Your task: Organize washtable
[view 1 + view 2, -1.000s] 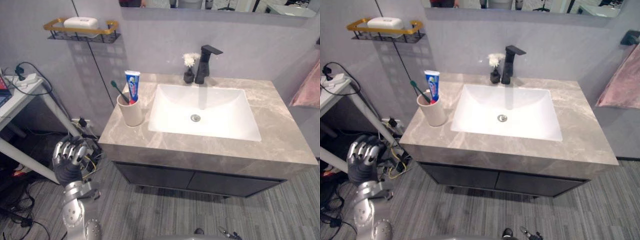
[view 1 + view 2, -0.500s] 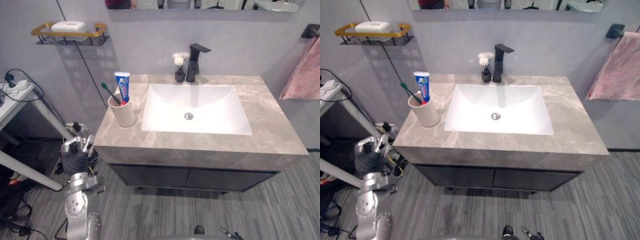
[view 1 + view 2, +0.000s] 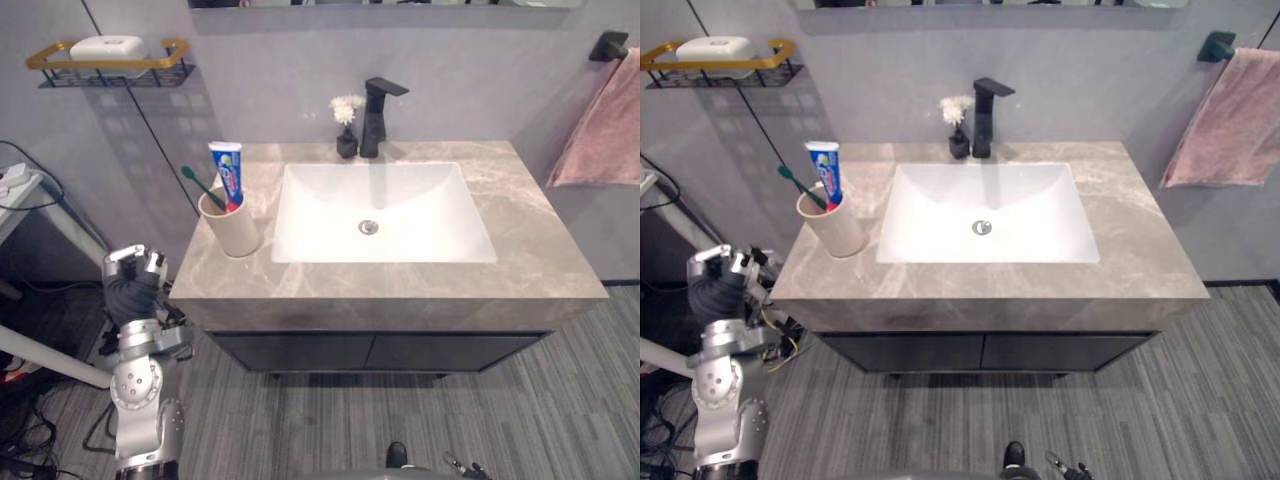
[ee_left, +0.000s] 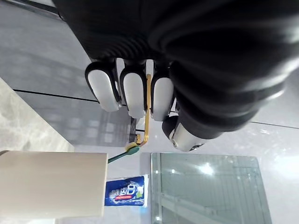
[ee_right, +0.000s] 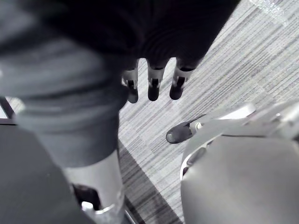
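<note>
**Washstand from above, both my hands off it**

The grey marbled counter [image 3: 540, 250] fills the middle of the head view, with a dark cabinet front [image 3: 370, 352] under it. Set into the counter is a white rectangular sink [image 3: 330, 215]. A pink towel [image 3: 600, 130] hangs at the upper right of the frame. A gold-rimmed wire shelf [image 3: 110, 63] is on the wall at the upper left.

My left hand [image 3: 132, 285] is at the lower left of the frame, beside the counter's edge and higher than its top. Its fingers are curled in and grip nothing. My right hand [image 5: 153, 86] hangs over grey striped floor, fingers straight and holding nothing.

A beige cup [image 3: 232, 228] stands upright on the counter, just beside the sink's left rim. A black faucet [image 3: 374, 115] rises behind the sink at the centre. A blue and white toothpaste tube [image 3: 229, 175] stands in the cup. A white soap bar [image 3: 108, 46] lies on the shelf. A small dark vase [image 3: 346, 143] of white flowers touches the faucet's left side. A green-headed toothbrush [image 3: 200, 186] leans out of the cup toward the upper left.
</note>
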Available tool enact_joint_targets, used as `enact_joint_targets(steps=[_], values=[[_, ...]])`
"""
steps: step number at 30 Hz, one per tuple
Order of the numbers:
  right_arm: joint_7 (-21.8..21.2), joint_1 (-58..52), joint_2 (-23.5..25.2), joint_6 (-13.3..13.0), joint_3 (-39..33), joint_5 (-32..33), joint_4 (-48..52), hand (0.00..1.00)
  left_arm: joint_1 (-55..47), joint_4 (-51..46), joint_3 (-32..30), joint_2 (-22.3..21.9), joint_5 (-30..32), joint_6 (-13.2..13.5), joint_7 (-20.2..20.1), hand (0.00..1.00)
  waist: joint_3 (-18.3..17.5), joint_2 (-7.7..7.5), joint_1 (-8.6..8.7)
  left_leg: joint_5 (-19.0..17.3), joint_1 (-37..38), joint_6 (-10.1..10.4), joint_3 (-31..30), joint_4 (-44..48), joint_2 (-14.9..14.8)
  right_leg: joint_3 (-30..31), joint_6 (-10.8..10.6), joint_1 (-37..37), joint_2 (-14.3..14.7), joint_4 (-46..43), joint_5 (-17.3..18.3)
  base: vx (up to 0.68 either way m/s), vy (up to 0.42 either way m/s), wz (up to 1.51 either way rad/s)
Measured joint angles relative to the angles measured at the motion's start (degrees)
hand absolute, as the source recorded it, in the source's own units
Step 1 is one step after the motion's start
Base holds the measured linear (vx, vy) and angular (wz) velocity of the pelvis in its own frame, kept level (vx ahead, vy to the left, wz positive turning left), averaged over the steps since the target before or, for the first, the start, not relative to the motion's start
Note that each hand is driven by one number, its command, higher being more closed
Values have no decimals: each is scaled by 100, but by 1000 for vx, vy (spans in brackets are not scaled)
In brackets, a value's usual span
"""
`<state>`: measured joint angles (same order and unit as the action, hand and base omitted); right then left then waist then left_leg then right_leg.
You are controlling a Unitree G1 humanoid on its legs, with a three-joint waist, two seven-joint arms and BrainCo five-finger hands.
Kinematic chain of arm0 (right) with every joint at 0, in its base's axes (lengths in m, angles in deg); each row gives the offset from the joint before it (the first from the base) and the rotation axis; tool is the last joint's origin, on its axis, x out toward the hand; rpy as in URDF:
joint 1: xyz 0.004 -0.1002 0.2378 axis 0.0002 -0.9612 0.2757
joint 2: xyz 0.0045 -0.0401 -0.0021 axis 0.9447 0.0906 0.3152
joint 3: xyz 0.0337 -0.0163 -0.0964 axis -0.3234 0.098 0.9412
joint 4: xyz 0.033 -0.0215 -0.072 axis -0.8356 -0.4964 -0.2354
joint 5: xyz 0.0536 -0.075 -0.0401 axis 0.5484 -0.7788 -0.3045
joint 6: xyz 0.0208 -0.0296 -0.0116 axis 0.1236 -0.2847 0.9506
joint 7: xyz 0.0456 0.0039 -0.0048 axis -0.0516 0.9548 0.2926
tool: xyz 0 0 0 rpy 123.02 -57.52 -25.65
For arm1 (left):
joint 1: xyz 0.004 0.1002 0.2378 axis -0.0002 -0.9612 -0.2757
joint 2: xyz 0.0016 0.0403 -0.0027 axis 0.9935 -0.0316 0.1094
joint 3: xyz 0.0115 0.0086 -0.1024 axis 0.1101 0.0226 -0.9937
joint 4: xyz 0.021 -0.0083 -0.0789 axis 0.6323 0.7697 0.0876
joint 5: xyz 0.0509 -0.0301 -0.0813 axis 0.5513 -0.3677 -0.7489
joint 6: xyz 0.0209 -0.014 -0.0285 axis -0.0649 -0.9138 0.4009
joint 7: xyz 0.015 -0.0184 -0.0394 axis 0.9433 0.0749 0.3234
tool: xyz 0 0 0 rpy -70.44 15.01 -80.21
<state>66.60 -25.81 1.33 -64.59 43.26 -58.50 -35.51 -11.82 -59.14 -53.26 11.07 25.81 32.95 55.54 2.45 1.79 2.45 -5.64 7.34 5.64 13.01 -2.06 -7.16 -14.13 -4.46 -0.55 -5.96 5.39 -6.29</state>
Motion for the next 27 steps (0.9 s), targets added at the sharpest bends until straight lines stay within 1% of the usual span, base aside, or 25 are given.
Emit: enact_joint_targets(steps=[2, 9, 15, 17, 19, 22, 27], values=[[-4, 1, -6, 0, -2, -12, 4, 0, 61, 57, -43, 5, 0, -28, 0, 100, -2, -3, 4, -5, -14, 0, 39, 0, 0, 29, 2, -37, 4, -2, -2, -9, -12, -8], [-5, -7, -11, 10, -46, -20, 15, 0, 275, 531, -43, 229, -2, -108, -18, 100, -1, -2, 12, -33, -59, 0, 137, 9, 1, 126, 1, -137, 21, -3, -20, -2, -13, -7], [-10, -15, -10, 13, -70, -20, 17, 0, 416, 981, -40, 267, -2, -213, -33, 100, -1, -2, 17, -77, -64, -5, 186, 41, 4, 179, 1, -158, 23, -3, -20, -1, -14, -5], [-14, -15, -9, 16, -97, -20, 35, 0, 417, 1162, 24, 412, -1, -258, -50, 100, 0, -1, 31, -96, -64, -4, 202, 59, 1, 196, 0, -161, 29, -3, -20, 0, -18, -4], [-15, -16, -9, 19, -157, -19, 36, 0, 418, 1200, 27, 463, -1, -306, -93, 100, -1, -1, 36, -113, -64, -4, 215, 76, 1, 212, 0, -163, 29, -3, -20, -1, -15, -5], [-17, -18, -7, 26, -179, -20, 37, 0, 441, 1359, 42, 503, -2, -314, -146, 100, -1, 0, 34, -137, -61, -5, 248, 103, 3, 247, 1, -167, 29, -3, -20, -5, -15, -6], [-20, -41, -4, 53, -181, -19, 37, 0, 461, 1585, 270, 545, -2, -385, -151, 100, -1, 0, 50, -139, -58, -5, 267, 103, 3, 262, 1, -173, 32, -4, -20, 0, 0, 0]])
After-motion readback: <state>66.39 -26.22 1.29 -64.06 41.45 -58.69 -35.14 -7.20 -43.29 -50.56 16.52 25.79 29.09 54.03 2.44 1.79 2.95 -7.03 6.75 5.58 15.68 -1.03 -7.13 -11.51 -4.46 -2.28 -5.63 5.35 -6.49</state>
